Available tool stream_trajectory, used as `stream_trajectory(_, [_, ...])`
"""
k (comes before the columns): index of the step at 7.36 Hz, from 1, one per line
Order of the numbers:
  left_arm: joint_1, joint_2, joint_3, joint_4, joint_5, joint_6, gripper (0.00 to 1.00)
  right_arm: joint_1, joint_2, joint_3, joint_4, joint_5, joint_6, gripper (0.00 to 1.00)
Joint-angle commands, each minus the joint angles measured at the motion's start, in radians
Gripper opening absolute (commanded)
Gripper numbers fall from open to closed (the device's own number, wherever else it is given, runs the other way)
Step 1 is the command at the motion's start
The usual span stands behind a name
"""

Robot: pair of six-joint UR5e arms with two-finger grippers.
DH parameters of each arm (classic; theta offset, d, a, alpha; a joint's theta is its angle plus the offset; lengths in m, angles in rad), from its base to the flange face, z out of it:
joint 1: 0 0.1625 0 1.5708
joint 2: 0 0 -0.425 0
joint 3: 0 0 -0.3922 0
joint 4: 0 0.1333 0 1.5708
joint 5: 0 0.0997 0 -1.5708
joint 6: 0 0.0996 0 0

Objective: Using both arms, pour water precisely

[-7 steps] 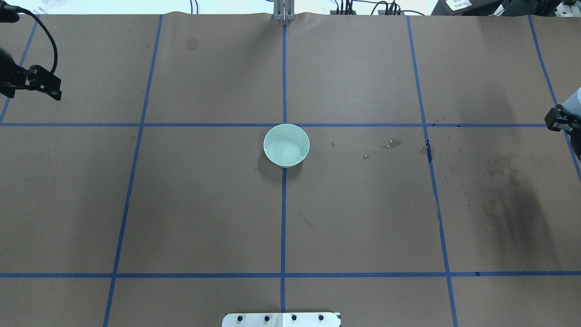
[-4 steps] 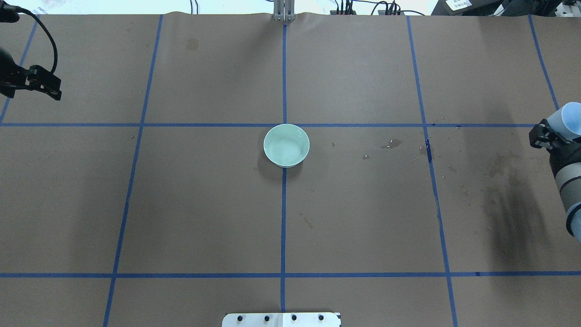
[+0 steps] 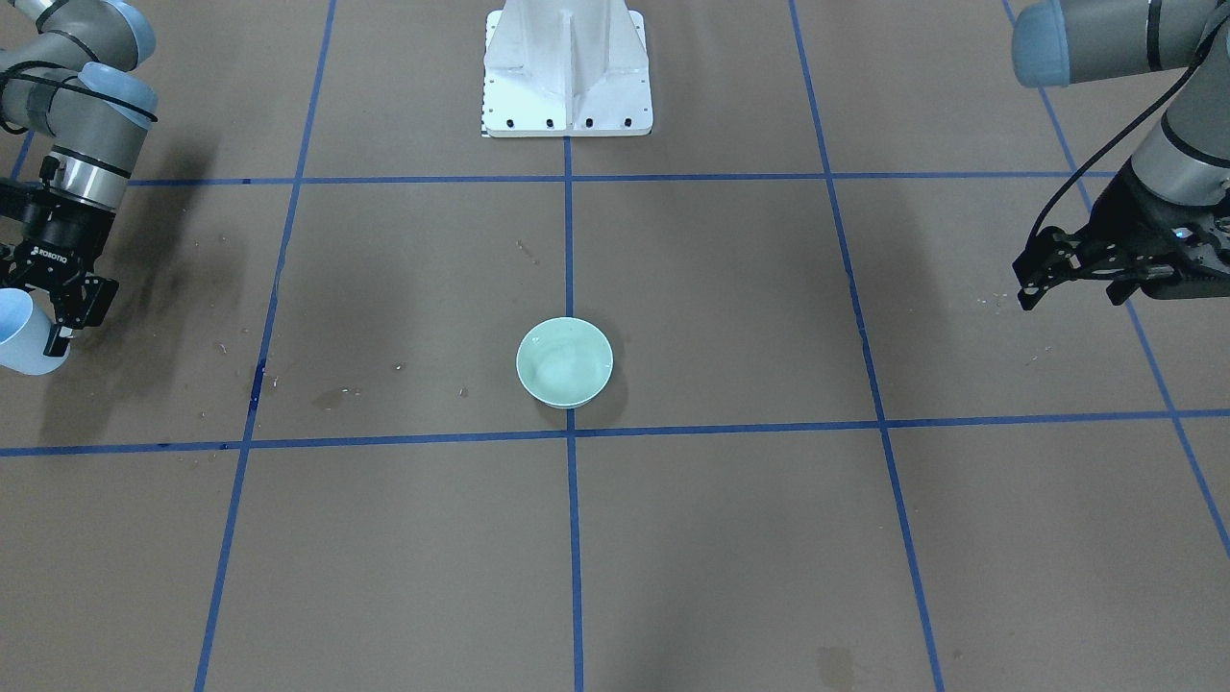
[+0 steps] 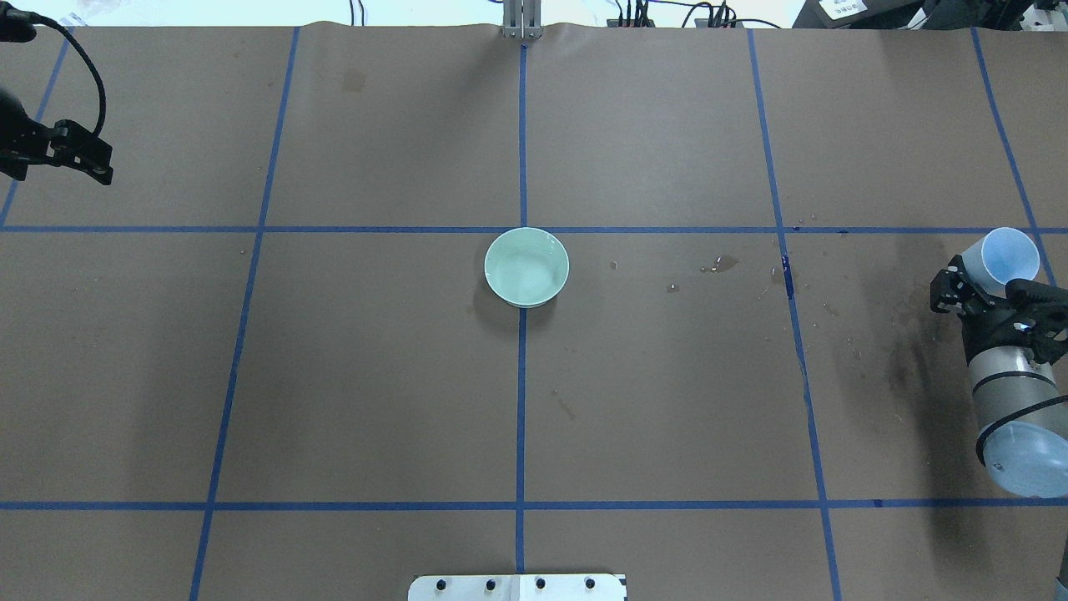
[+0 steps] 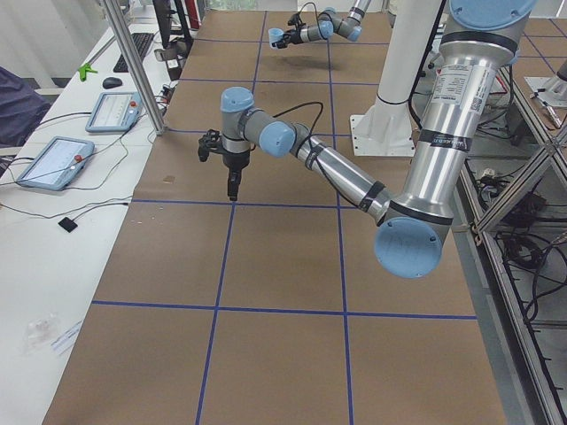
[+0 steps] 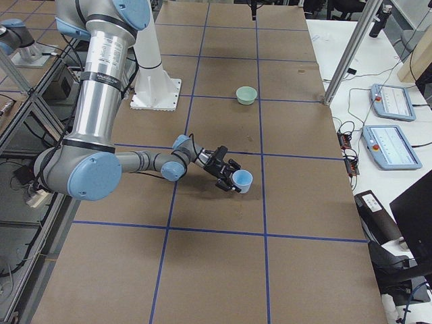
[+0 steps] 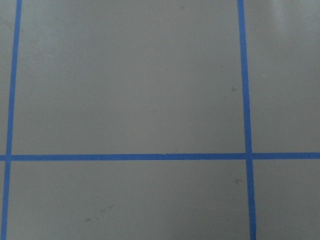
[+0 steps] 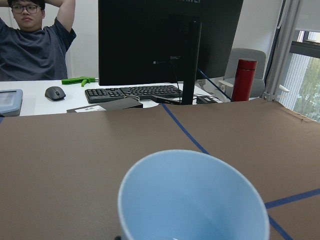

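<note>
A light blue cup [image 4: 1010,255] sits tilted in my right gripper [image 4: 991,288], which is shut on it above the table's right side. The front view shows that cup [image 3: 19,332] at its left edge, below the right gripper [image 3: 58,309]. In the right wrist view the cup [image 8: 192,197] fills the lower frame with its bottom cut off. I cannot make out water in it. A pale green bowl [image 4: 526,267] stands at the table's centre. My left gripper [image 4: 83,157] hangs open and empty over the far left, also visible from the front [image 3: 1069,279].
Dried stains [image 4: 918,334] and droplets [image 4: 722,265] mark the brown paper right of the bowl. Blue tape lines grid the table. The white pedestal base [image 3: 567,77] stands at the robot's side. A person sits at a desk with a monitor [image 8: 160,50] beyond the table's end.
My right arm has swung in from the right edge with the cup, leftward and nearer the robot. The left arm and the bowl have not moved.
</note>
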Motion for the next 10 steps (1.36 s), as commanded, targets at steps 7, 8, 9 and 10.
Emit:
stream_trajectory(7, [0.0,0.0,-0.001,-0.002,0.0,0.001,1.0,-0.055,0.004,-0.067,0.033,0.008,-0.006,0.0])
stream_trajectory(8, [0.0,0.0,-0.001,-0.002,0.0,0.001,1.0,-0.058,0.004,-0.088,0.036,0.007,-0.008,0.0])
stream_trajectory(9, [0.0,0.0,-0.003,-0.002,0.0,0.001,1.0,-0.058,0.004,-0.091,0.045,0.005,-0.006,0.24])
stream_trajectory(10, [0.0,0.0,-0.003,-0.002,0.0,0.001,1.0,-0.058,0.001,-0.091,0.05,0.005,-0.011,0.49])
